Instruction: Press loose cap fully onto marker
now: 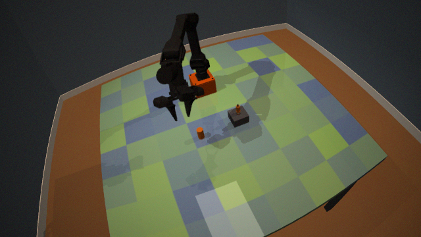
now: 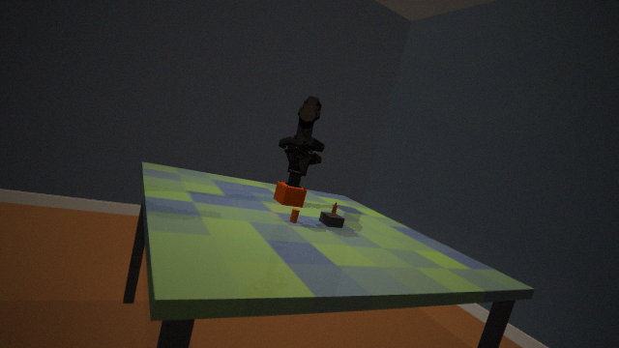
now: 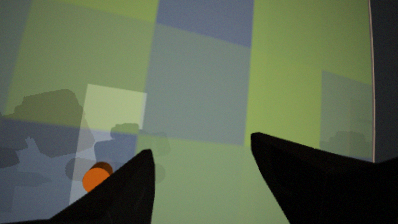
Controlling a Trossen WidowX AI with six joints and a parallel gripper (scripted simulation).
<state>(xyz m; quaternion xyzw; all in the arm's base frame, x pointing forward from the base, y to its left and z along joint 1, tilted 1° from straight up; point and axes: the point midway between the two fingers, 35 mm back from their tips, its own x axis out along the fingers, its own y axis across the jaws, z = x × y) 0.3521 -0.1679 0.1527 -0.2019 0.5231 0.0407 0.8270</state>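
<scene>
The orange cap (image 1: 200, 133) (image 2: 294, 216) (image 3: 95, 178) stands loose on the checkered table. The orange marker (image 1: 237, 108) (image 2: 334, 208) stands upright in the dark holder block (image 1: 239, 120) (image 2: 332, 219), to the right of the cap. My gripper (image 1: 181, 115) (image 3: 202, 149) is open and empty. It points down and hangs well above the table, up and to the left of the cap. In the wrist view the cap shows just left of the left finger; the marker and block are out of that view.
The arm's orange base (image 1: 202, 83) (image 2: 290, 193) stands behind the cap and the block. The checkered table (image 1: 250, 171) (image 2: 218, 251) has an edge at the right of the wrist view.
</scene>
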